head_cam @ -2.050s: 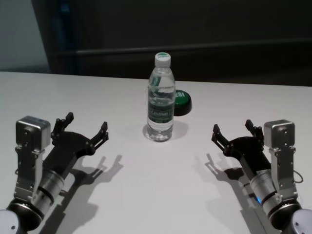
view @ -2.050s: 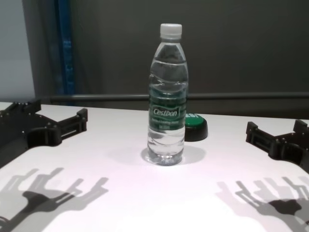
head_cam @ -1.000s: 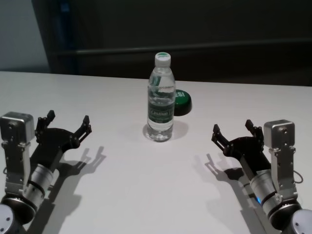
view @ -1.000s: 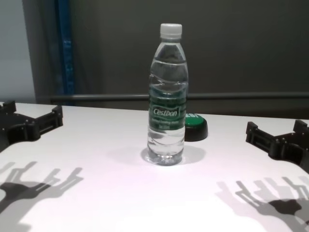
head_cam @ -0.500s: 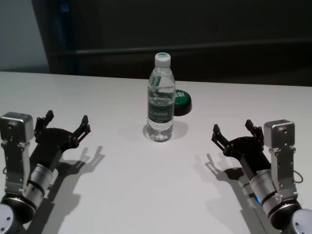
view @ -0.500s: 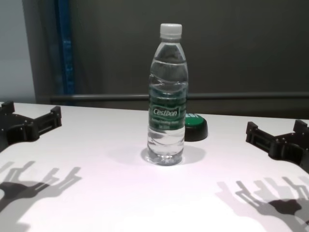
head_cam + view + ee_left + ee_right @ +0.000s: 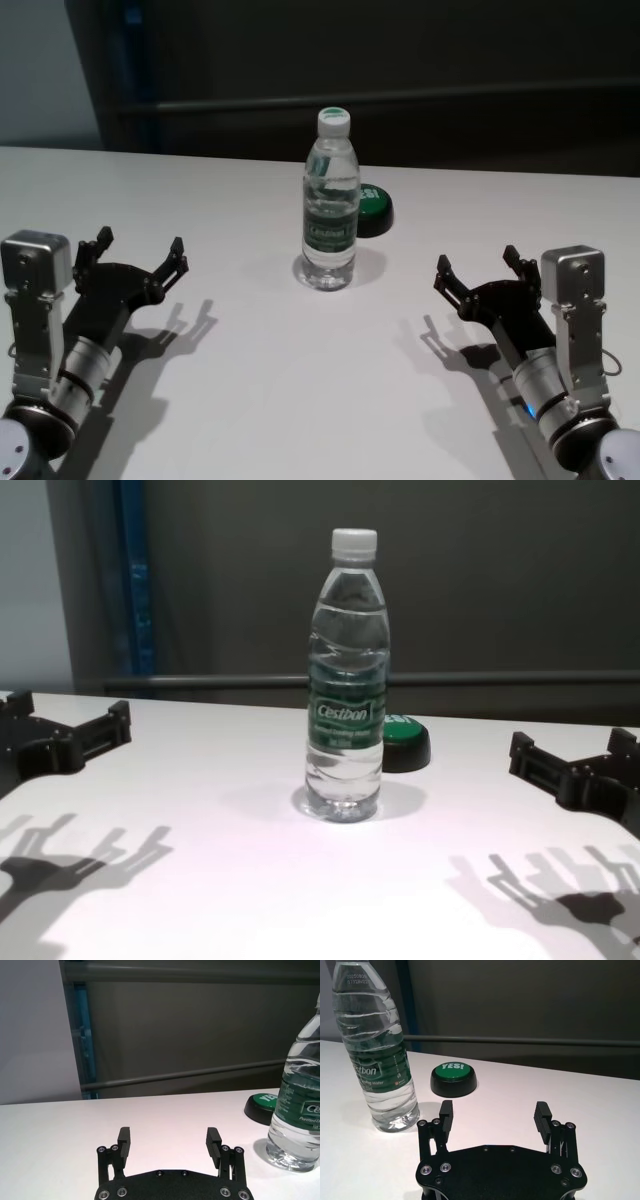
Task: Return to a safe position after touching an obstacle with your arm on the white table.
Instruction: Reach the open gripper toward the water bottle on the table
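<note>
The obstacle, a tall clear water bottle (image 7: 330, 210) with a white cap and a green label band, stands upright at the middle of the white table (image 7: 300, 400). It also shows in the chest view (image 7: 347, 680) and in both wrist views (image 7: 300, 1110) (image 7: 377, 1050). My left gripper (image 7: 140, 243) (image 7: 168, 1135) hovers low over the table well to the left of the bottle, open and holding nothing. My right gripper (image 7: 476, 258) (image 7: 495, 1107) hangs open and holding nothing at the right, also well apart from the bottle.
A low black puck with a green "YES!" top (image 7: 374, 210) (image 7: 453, 1077) sits just behind and to the right of the bottle. A dark wall with a rail runs behind the table's far edge.
Over the last two seconds my left arm has pulled back to the left, away from the bottle, and now holds nearly still. The bottle and the right arm have not moved.
</note>
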